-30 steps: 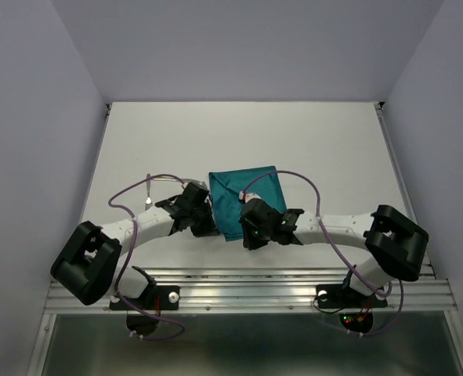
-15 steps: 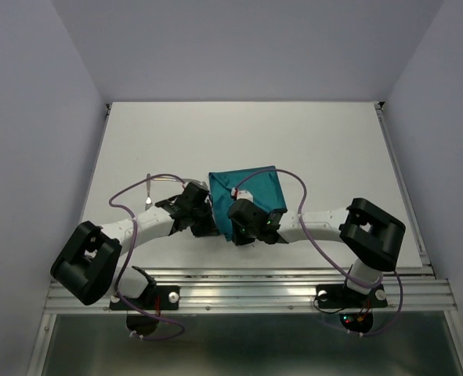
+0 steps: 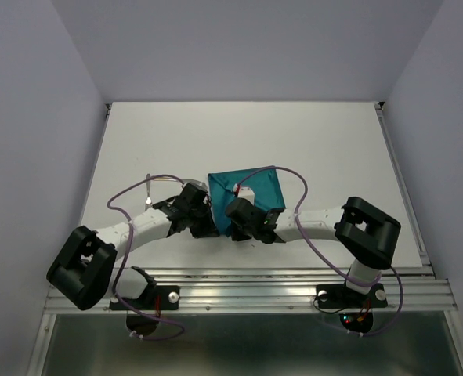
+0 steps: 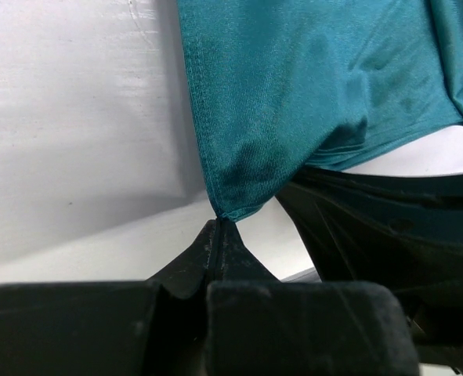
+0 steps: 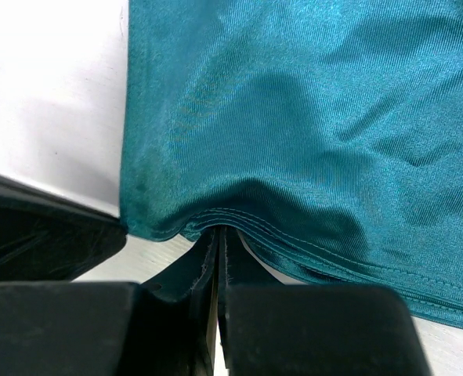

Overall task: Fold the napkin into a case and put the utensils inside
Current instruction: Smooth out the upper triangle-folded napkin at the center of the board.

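The teal napkin [image 3: 251, 190] lies folded on the white table, just beyond both grippers. My left gripper [image 3: 209, 225] is shut on its near left corner; in the left wrist view the cloth [image 4: 309, 86] runs down to a point between the closed tips [image 4: 219, 221]. My right gripper [image 3: 241, 222] is shut on the near hem, close beside the left one; in the right wrist view the hem [image 5: 309, 117] bunches up at the closed tips [image 5: 219, 232]. Two slim silver utensils lie beyond the left arm, partly under a cable. No case shape shows.
The metal rail [image 3: 247, 294] runs along the table's near edge. Purple cables [image 3: 290, 184] loop over the napkin and both arms. The right arm's dark body [image 4: 388, 227] fills the right of the left wrist view. Grey walls stand on both sides.
My right arm has slid left along the napkin's near edge toward the left gripper, its elbow following. The left gripper has stayed on its corner.
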Available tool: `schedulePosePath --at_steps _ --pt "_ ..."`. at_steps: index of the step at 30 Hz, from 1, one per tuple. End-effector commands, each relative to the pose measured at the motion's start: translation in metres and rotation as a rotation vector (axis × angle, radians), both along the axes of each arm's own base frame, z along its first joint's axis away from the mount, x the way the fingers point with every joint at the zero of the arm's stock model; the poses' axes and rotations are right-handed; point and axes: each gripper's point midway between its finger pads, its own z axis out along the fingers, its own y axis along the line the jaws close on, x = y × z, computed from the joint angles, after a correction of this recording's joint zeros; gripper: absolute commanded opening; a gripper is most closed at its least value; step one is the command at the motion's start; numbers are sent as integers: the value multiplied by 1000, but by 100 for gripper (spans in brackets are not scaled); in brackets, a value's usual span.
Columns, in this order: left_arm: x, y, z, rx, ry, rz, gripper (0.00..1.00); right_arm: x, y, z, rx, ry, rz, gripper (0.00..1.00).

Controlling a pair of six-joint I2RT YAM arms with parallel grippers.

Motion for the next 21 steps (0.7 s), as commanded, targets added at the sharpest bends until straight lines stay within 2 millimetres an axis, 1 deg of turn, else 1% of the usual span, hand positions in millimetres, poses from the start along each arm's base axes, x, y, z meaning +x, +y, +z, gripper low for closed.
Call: schedulePosePath --at_steps 1,2,3,4,7,8,11,12,15,18,19,21 --pt "2 -5 30 -46 -57 -19 0 1 -10 -13 -63 -7 -31 3" --pt "1 -3 33 -40 -55 -15 0 1 -10 -13 -62 -7 -32 3" --pt "4 -3 39 -43 -76 -9 0 0 -10 -12 -59 -6 -30 3" --pt "4 -2 40 -41 -78 -8 0 0 -10 -12 -59 -5 -28 3" --pt "2 -3 31 -50 -67 -5 0 -2 -8 -10 -53 1 -16 3" --pt "-3 -2 20 -43 -36 -10 0 -2 -8 -9 -51 3 -14 3" --pt "-7 -2 5 -42 -11 -7 0 -4 -7 -8 -47 8 -8 4" --pt "-11 2 -5 -22 13 -5 0 -4 -7 -5 -42 6 -2 4" --pt "-13 4 -12 -10 19 -4 0 -7 -9 -4 -37 11 1 6" --pt "-11 5 -9 -15 5 2 0 -9 -11 -1 -36 12 6 13" --pt "-11 5 -8 -13 4 5 0 -8 -11 4 -28 7 4 21" --pt "-10 5 -3 -18 -16 1 0 -10 -15 8 -35 11 0 23"
